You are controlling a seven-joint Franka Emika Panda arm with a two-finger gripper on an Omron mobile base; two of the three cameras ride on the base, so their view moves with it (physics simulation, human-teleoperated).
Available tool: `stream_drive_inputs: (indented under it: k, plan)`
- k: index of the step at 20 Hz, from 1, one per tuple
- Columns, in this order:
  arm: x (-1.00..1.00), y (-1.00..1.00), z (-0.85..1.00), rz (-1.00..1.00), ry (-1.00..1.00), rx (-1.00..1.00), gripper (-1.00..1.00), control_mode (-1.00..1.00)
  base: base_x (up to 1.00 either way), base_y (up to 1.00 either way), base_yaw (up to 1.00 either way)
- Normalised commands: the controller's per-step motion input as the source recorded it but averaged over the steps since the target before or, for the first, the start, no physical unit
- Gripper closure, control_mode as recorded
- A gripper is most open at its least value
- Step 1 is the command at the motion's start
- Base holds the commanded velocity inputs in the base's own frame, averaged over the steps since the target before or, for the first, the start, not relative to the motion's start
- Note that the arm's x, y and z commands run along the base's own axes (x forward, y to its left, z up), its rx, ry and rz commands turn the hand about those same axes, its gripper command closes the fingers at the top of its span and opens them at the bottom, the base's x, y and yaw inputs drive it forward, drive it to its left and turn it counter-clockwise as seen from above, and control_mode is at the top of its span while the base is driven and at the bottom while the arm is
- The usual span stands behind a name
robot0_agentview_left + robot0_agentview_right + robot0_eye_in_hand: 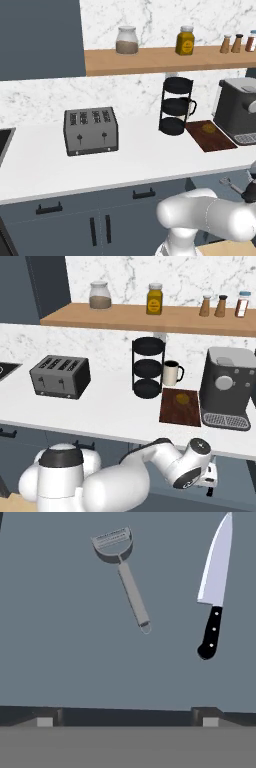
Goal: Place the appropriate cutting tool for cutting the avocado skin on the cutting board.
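A white counter [45, 170] runs under a marble wall, with dark blue-grey cabinet fronts below and a long wooden shelf [150, 318] above.

On the counter stand one toaster [91, 131], one black three-tier rack [148, 368], one mug [172, 373], one coffee machine [227, 387] and one board [180, 407]. In the right base view the board lies at 3 o'clock from the rack's foot, just beside the coffee machine, and one avocado [182, 399] rests on its far half. The mug stands just behind the board, at its 12 o'clock. A cooktop edge [4, 140] shows at 9 o'clock of the toaster. The shelf holds two jars and three small shakers.

The gripper [212, 483] hangs low, below the counter's front edge, at 6 o'clock from the coffee machine. In the hand view its fingertips [45, 718] stand wide apart, holding nothing, over a flat grey-blue surface. Two tools lie there, well apart: one peeler [125, 572] at 11 o'clock, its handle pointing to 5, and one knife [216, 587] at 1 o'clock, black handle nearest the fingers, blade pointing away. Nothing lies between the fingers and either tool.
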Motion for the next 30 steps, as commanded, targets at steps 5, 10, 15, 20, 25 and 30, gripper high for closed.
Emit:
stream_drive_inputs:
  k: [5,10,15,20,25,30]
  plan:
    - [-0.13,-0.06,-0.37,0.0,0.04,0.0,-1.0,-1.0,0.0,0.0,0.0]
    - [-0.27,-0.12,-0.13,0.0,0.11,-0.02,-1.0,-1.0,0.0,0.0,0.0]
    - [-0.63,-0.15,-0.02,0.0,0.08,0.0,-1.0,-1.0,0.0,0.0,0.0]
    - [-0.8,-0.21,0.0,0.0,0.08,0.0,-1.0,-1.0,0.0,0.0,0.0]
    - [0.2,-0.26,0.18,0.0,0.01,0.0,-1.0,-1.0,0.0,0.0,0.0]
    - [0.95,-0.25,0.11,-0.04,0.0,0.03,-1.0,-1.0,0.0,0.0,0.0]
